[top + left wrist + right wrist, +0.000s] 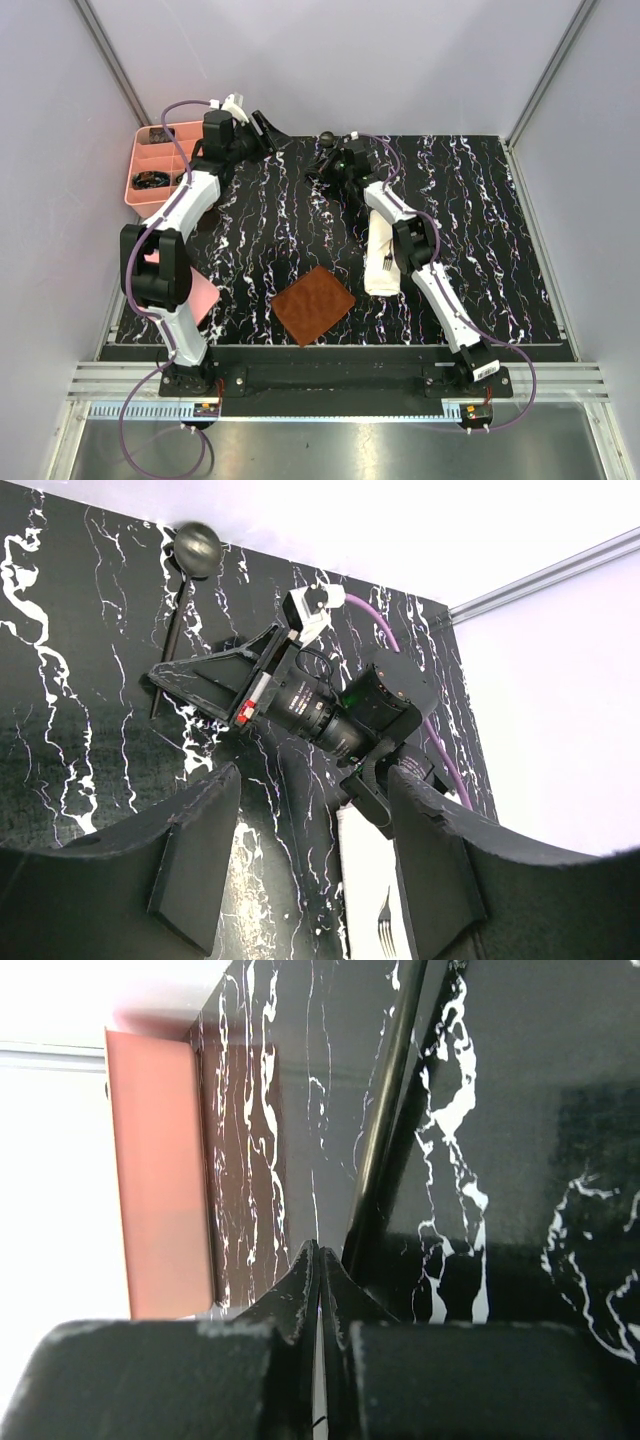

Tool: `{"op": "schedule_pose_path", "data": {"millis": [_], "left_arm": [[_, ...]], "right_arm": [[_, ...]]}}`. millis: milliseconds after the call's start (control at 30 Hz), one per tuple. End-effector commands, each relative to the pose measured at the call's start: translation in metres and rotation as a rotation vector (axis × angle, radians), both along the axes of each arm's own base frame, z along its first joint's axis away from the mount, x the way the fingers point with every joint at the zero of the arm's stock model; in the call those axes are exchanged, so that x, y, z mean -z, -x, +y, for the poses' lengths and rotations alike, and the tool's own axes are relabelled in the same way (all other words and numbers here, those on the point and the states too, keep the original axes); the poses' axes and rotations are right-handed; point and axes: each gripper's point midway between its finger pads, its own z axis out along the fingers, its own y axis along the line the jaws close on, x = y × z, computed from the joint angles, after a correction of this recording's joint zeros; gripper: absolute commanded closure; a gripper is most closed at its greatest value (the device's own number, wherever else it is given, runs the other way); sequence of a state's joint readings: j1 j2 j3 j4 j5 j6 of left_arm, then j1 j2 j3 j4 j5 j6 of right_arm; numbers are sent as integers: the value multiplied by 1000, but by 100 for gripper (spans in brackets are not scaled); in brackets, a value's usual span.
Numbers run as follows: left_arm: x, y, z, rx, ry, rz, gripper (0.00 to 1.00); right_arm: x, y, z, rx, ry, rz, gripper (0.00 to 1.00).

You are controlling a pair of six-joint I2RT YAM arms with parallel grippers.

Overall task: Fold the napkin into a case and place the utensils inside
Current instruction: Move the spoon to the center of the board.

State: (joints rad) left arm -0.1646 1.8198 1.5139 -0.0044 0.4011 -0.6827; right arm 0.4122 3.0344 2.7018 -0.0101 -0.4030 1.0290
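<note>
R hand (318, 1258) pinched shut by spoon (385, 1110) handle, holding nothing; L hand (312, 810) agape, empty.

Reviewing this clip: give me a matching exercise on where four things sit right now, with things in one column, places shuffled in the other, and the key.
Things:
1. fork
2. brown mat
3. pink tray
4. spoon

Places:
A. far left corner of the table
B. far middle, next to the right gripper
C. on the folded white case
D. near middle, between the two arms

Pairs: 1-C, 2-D, 3-A, 4-B
</note>
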Motion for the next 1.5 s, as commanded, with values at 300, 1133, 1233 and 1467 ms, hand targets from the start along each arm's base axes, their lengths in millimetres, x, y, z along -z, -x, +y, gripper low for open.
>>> {"op": "schedule_pose_path", "data": {"millis": [300,1133,1233,1467], "left_arm": [[-43,9,-4,41,31,-100,37],[-45,9,-11,65,94,-101,38],[-37,9,-13,75,94,-81,38],[-41,8,-14,73,116,-95,39]], "right_arm": [[3,35,-11,8,80,140,100],[-8,48,-69,-85,474,-21,60],[-5,32,-71,-50,508,-28,53],[1,16,-57,-28,526,-47,44]]}}
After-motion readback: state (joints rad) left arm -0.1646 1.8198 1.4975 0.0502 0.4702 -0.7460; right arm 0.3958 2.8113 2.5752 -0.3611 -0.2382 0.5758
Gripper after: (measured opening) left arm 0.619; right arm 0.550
